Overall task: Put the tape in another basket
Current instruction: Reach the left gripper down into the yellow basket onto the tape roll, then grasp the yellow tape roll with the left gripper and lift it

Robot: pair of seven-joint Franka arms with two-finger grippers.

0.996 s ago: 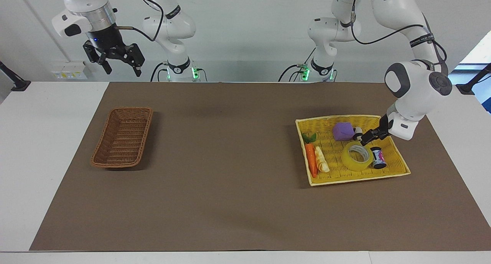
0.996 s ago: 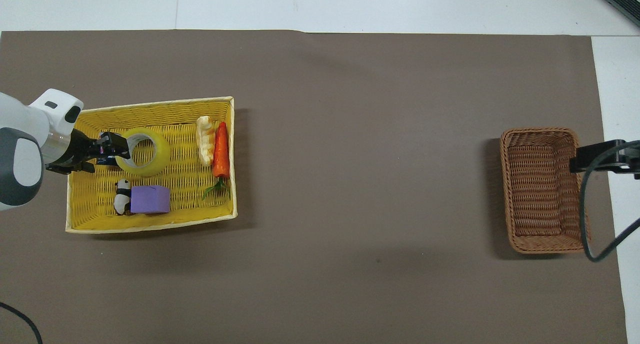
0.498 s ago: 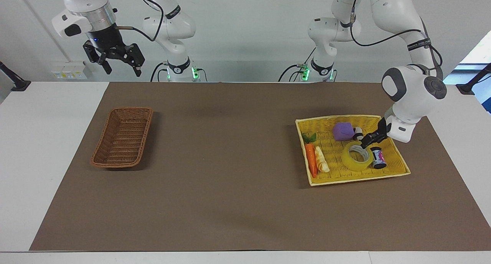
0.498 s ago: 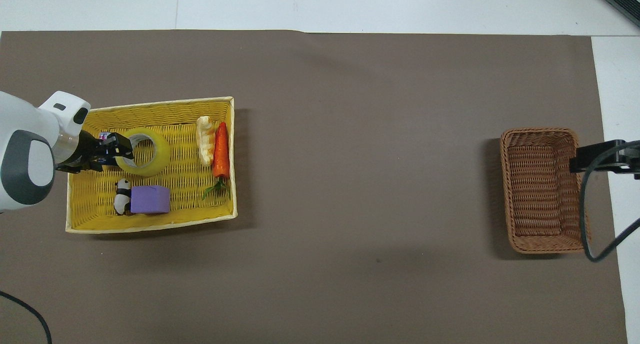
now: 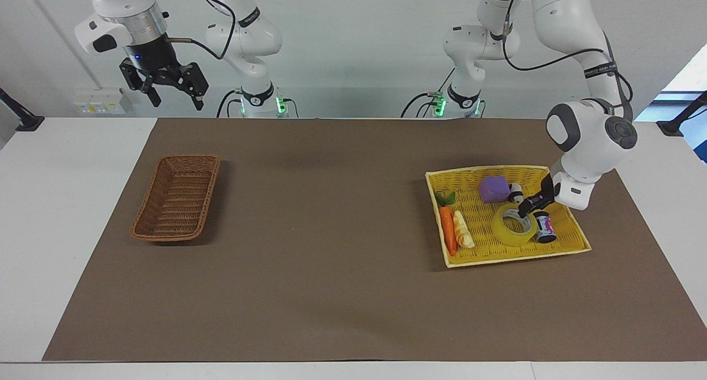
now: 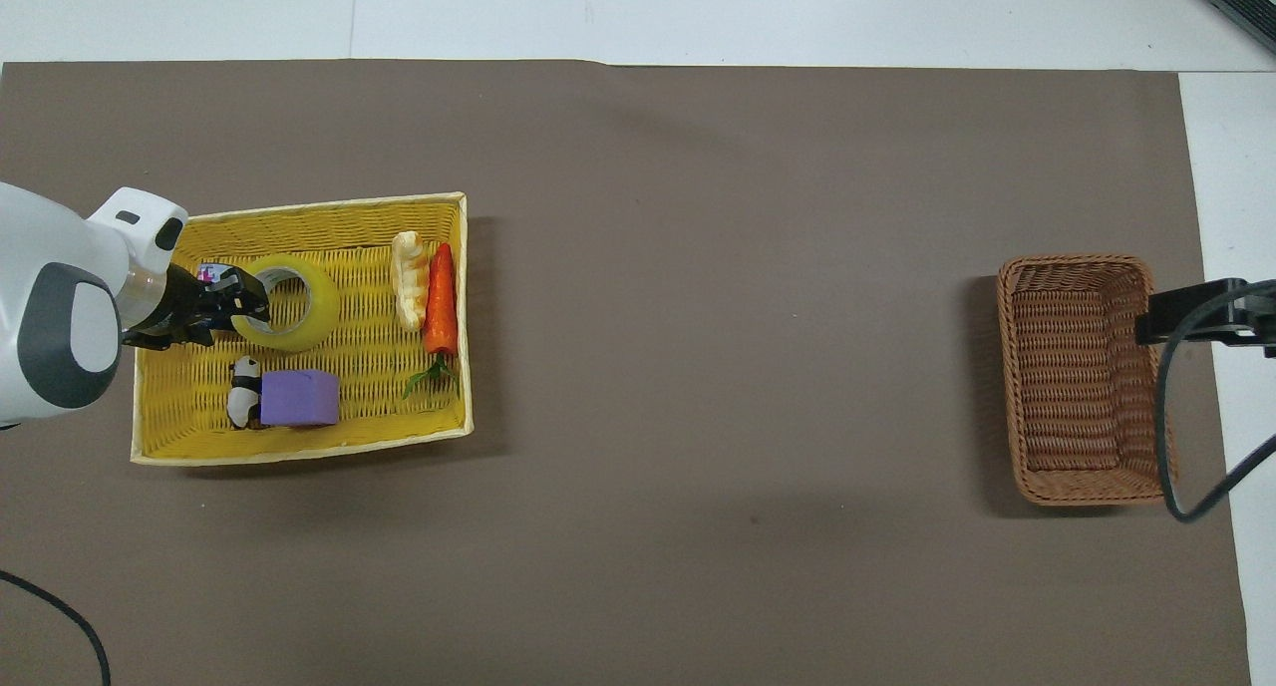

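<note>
The surface (image 5: 353,313) carries a brown mat with two baskets well apart. At the left arm's end lies the flat yellow tray-basket (image 5: 574,246); at the right arm's end lies the narrow dark-brown basket (image 5: 177,198), with nothing visible inside. The right pincer (image 5: 165,90) waits raised over the surface's edge near its base, fingers spread open. The left pincer (image 5: 526,207) reaches down into the tray-basket at the rim of the tape (image 5: 513,225), on the roll's side toward the left arm's end; its fingers are parted, not clamped on the rim. The tape lies flat in the tray-basket. Around it, the purple cube (image 5: 494,188) sits nearer the robots. The carrot (image 5: 448,230) and pale corn piece (image 5: 463,229) lie side by side toward the tray's inner wall. A small dark can (image 5: 544,227) lies just beside the tape and the pincer. A small panda figure (image 5: 516,192) is beside the cube.
</note>
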